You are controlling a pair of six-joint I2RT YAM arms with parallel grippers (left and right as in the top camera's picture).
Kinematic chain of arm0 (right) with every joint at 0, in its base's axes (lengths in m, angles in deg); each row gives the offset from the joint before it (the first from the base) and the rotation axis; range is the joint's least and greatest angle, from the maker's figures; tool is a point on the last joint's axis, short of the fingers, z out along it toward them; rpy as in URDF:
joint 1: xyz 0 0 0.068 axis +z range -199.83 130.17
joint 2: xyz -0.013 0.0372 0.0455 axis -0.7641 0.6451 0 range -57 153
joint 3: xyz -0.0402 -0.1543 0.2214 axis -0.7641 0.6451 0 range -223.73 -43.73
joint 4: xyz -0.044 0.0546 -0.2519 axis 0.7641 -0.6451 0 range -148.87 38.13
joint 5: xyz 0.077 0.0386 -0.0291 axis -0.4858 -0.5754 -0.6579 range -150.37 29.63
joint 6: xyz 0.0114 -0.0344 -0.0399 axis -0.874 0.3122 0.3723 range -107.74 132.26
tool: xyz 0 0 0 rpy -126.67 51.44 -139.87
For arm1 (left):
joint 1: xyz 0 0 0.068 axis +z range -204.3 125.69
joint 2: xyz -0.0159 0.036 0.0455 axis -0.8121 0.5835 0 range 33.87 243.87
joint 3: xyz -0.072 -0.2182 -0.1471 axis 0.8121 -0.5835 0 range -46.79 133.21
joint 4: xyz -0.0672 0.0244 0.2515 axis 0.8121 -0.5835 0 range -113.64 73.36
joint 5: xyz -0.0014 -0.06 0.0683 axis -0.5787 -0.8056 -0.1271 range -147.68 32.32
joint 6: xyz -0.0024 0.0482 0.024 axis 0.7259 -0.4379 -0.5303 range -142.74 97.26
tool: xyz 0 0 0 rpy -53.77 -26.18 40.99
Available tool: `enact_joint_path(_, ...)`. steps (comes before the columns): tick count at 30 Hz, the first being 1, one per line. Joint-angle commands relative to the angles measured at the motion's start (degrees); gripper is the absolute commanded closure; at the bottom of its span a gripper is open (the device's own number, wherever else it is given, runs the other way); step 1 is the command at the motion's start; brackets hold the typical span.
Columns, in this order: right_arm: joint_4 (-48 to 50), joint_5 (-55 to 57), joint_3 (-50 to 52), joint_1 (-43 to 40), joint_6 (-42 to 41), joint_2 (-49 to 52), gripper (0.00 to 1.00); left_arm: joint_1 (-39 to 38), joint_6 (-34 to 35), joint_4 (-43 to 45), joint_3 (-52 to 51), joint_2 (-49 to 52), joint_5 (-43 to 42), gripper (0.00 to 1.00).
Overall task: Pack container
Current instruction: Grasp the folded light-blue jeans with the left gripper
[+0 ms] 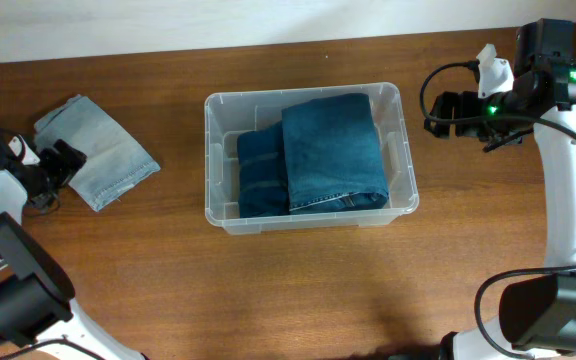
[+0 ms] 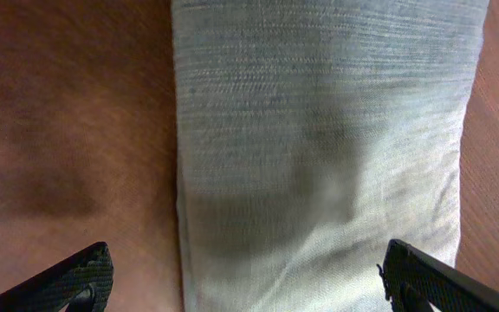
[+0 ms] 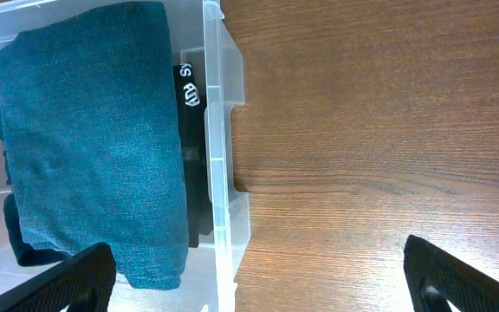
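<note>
The clear plastic container (image 1: 219, 104) stands mid-table and holds folded dark blue jeans (image 1: 333, 150). It also shows in the right wrist view (image 3: 219, 130) with the jeans (image 3: 93, 139) inside. A folded light blue denim piece (image 1: 103, 150) lies on the table at the left and fills the left wrist view (image 2: 319, 147). My left gripper (image 1: 63, 160) is open at its left edge, one finger over the wood and one over the cloth (image 2: 245, 282). My right gripper (image 1: 443, 108) is open and empty, just right of the container, astride its right wall (image 3: 258, 277).
The wooden table (image 1: 298, 290) runs under everything. A black item with white lettering (image 3: 191, 113) lies in the container beside the jeans. A white wall borders the table's far edge.
</note>
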Motion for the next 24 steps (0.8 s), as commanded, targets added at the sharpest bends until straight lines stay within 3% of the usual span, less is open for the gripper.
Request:
enact_joint_path(1,-0.1,0.5,0.3,0.1,0.2,-0.3,0.01,-0.8,-1.1,0.5,-0.1,3.9,-3.1,0.01)
enact_joint_path(8,-0.2,0.5,0.3,0.1,0.2,-0.3,0.02,-2.8,-1.1,0.5,-0.2,8.4,-3.3,0.02)
enact_joint_path(12,-0.2,0.5,0.3,0.1,0.2,-0.3,0.01,-3.0,-1.1,0.7,-0.1,8.6,-6.3,0.28)
enact_joint_path(13,-0.2,0.5,0.3,0.1,0.2,-0.3,0.02,-3.0,-1.1,1.1,-0.1,8.6,-7.9,0.39)
enact_joint_path(15,-0.4,0.5,0.3,0.1,0.2,-0.3,0.02,-2.9,-1.1,1.4,-0.1,8.6,-9.1,0.82)
enact_joint_path(16,-0.5,0.5,0.3,0.1,0.2,-0.3,0.02,-3.0,-1.1,1.4,-0.1,8.6,-9.1,0.95)
enact_joint_path(17,-0.6,0.5,0.3,0.1,0.2,-0.3,0.02,-3.0,-1.1,1.3,-0.1,8.5,-9.2,1.00)
enact_joint_path(24,-0.9,0.5,0.3,0.1,0.2,-0.3,0.02,-3.0,-1.9,-0.2,-0.1,5.3,-11.6,1.00)
